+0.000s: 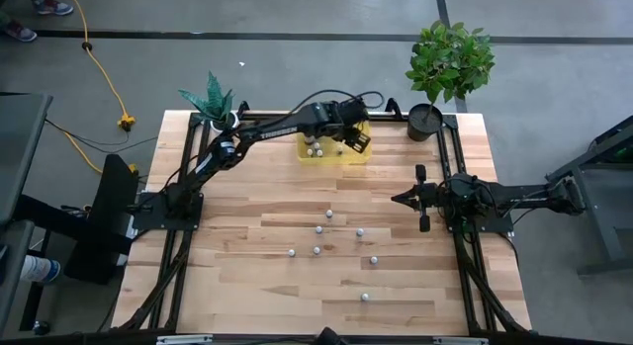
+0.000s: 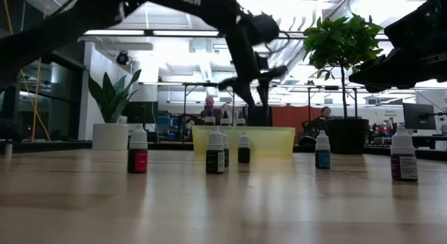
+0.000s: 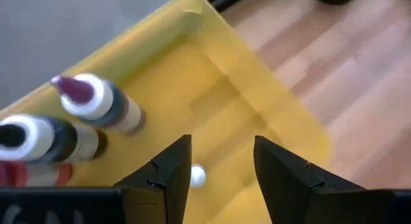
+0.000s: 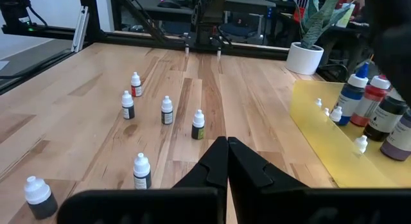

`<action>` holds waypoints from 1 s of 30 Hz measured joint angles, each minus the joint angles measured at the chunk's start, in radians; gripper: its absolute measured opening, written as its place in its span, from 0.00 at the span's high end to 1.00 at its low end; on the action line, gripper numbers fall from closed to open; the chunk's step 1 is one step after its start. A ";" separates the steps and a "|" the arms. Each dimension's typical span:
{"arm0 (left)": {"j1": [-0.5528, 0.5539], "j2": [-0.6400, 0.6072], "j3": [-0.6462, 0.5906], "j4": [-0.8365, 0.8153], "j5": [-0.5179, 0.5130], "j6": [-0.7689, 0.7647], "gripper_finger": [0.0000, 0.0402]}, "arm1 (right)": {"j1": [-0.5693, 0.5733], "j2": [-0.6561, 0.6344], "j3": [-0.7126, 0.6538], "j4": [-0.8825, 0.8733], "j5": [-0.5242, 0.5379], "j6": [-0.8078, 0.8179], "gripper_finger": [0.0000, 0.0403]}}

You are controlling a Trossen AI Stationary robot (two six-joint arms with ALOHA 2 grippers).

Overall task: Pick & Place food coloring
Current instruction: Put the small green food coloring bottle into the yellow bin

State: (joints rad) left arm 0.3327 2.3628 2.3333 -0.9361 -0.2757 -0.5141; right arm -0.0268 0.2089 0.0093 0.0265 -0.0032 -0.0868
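Several small food coloring bottles (image 1: 319,228) with white caps stand scattered on the middle of the table; the low view shows them upright (image 2: 215,154). The yellow translucent tray (image 1: 356,157) sits at the far edge and holds larger bottles with purple (image 3: 96,102) and dark (image 3: 38,137) caps, plus small white-capped ones (image 3: 198,176). My left gripper (image 1: 348,137) hovers open above the tray (image 3: 302,128), its fingers (image 3: 221,144) pointing down over a small bottle without touching it. My right gripper (image 1: 396,198) waits shut near the table's right side, pointing left (image 4: 227,144).
A potted plant in a white pot (image 1: 216,106) stands at the far left corner. A larger plant in a black pot (image 1: 425,120) stands at the far right, beside the tray. Black frame rails (image 1: 450,167) run along both sides. Bare wood lies along the near edge.
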 joint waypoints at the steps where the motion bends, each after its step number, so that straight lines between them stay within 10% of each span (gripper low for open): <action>1: -0.003 -0.017 -0.004 -0.010 0.004 0.006 0.60 | 0.000 0.000 0.000 0.000 0.000 0.000 1.00; 30: -0.226 -0.272 -0.005 -0.560 0.358 0.665 0.60 | 0.000 0.000 0.000 0.000 0.000 0.000 1.00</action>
State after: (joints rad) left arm 0.1070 2.0906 2.3282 -1.4956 0.0826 0.1508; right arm -0.0269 0.2090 0.0093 0.0265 -0.0031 -0.0866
